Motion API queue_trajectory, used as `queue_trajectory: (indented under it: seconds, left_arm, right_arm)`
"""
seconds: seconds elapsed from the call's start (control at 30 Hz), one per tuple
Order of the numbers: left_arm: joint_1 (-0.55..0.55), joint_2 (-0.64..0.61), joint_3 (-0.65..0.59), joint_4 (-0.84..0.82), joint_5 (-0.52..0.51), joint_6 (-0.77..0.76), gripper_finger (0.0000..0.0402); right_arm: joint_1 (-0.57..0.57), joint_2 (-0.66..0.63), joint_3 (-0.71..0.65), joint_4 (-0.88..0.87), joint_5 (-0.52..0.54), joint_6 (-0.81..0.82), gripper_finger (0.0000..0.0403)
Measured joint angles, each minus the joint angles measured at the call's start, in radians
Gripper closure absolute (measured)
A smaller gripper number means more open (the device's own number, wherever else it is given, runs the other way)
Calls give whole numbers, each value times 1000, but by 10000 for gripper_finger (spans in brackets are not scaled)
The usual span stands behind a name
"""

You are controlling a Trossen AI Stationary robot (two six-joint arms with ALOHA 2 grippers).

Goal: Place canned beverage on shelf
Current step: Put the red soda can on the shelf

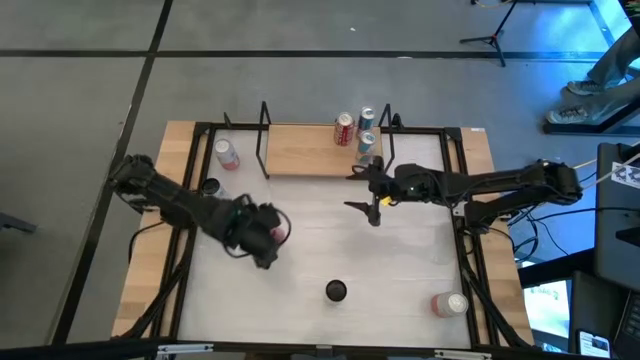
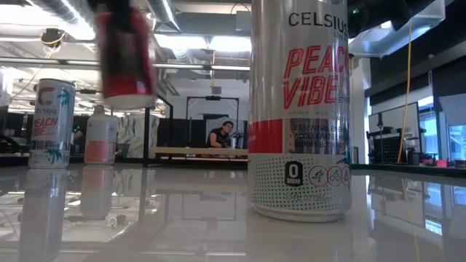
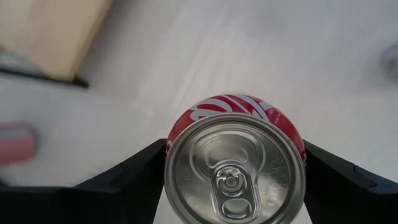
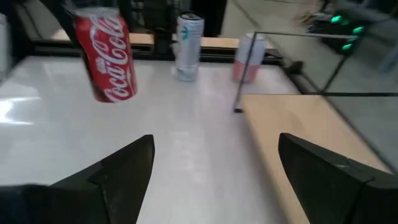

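Note:
My left gripper (image 1: 266, 234) is shut on a red Coca-Cola can (image 3: 235, 168) over the middle left of the table. The can also shows in the right wrist view (image 4: 106, 56) and, blurred, in the low view (image 2: 124, 51). The shelf (image 1: 300, 152), a light-wood board with black wire uprights, stands at the far edge. Three cans (image 1: 345, 128) stand upright at its right end. My right gripper (image 1: 369, 203) is open and empty just in front of that end, and the board shows in its wrist view (image 4: 298, 137). My left gripper pinches the red can between its two fingers (image 3: 134, 174), one on each side of the can's wall (image 3: 180, 127) just below the top rim. The can is lifted clear of the table, top up and slightly tilted.
A pink can (image 1: 227, 153) and a dark-topped can (image 1: 210, 186) stand left of the shelf. A dark-topped can (image 1: 336, 291) stands near the front middle. A pink can (image 1: 450, 303) stands at the front right. A tall Celsius can (image 2: 298, 109) fills the low view.

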Motion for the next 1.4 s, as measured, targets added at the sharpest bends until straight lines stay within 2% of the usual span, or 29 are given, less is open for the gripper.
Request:
queue_trajectory:
  seconds: [0.3,0.4,0.5,0.7,0.8,1.07,1.4]
  left_arm:
    - [174,34,131,96,4,255,114]
    - [239,61,193,100,17,328,114]
    - [305,98,260,112,73,409,114]
    - [431,203,393,114,92,571,114]
    - [486,270,475,108,101,606,114]
    - [591,433,633,26,240,648,114]
    - [704,585,816,-38,279,837,114]
  right_arm:
    - [99,-98,51,-173,308,-67,65]
    - [102,-139,51,-190,383,-90,65]
    - [100,-165,52,-189,426,-125,65]
    - [100,-182,52,-104,445,-267,65]
    - [100,-181,52,-78,444,-305,65]
    - [100,-180,15,-81,435,-279,65]
    - [100,-179,-1,-105,526,-293,65]
